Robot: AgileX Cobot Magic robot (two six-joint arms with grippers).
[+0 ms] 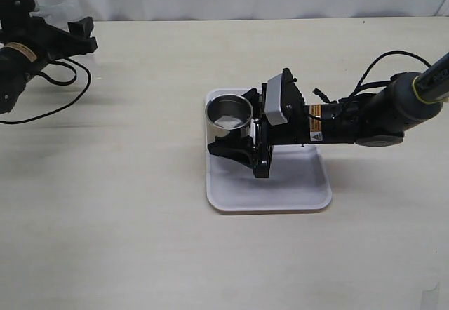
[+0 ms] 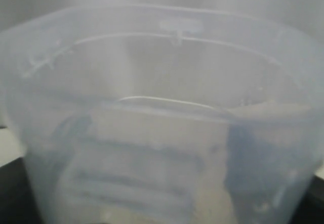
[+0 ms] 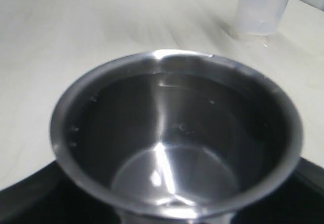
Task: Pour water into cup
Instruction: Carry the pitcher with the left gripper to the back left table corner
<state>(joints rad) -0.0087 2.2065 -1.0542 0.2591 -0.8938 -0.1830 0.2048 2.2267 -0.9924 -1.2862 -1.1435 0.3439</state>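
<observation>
The right gripper (image 1: 236, 154) clamped the cup (image 1: 229, 112) on the tray (image 1: 295, 192), probably steadying it for pouring; the left gripper (image 1: 87, 34) held the beaker (image 1: 55, 0).

Bright and evenly lit from above in the exterior view, fairly sharp, with only soft, faint shadows on the table (image 1: 105, 219) and along the tray (image 1: 280, 192) edge. Washed out toward the pale backdrop at the top. Hazy and milky all over in the left wrist view, filled by the out-of-focus beaker (image 2: 162, 107). Soft in the right wrist view as well: white glare streaks inside the cup (image 3: 172, 133) and on its rim, smeared and blurred behind, dark at the lower corners.
</observation>
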